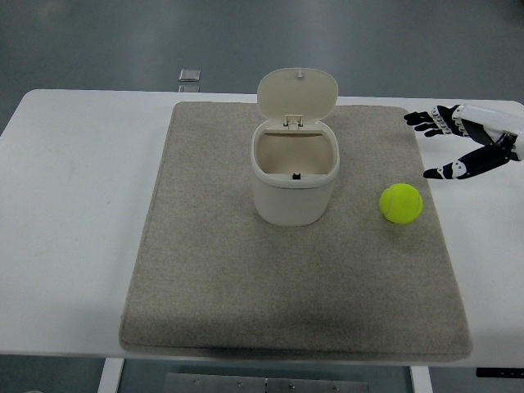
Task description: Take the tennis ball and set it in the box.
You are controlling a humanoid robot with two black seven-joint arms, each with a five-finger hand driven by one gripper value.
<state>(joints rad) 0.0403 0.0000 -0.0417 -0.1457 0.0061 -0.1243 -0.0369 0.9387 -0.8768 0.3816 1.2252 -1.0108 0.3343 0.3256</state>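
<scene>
The yellow-green ball (400,203) lies on the mat (205,270), right of the open box (294,176); the right hand (463,141) hovers near it, fingers spread.

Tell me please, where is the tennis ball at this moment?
In the head view the tennis ball lies on the grey mat, near its right edge, to the right of the open box and apart from it, below the open right hand.

Fuzzy felt tennis ball (400,203), smooth cream plastic box (294,184) with hinged lid, rough matt grey cloth mat (205,270) beneath the box, smooth white table (74,205)
</scene>
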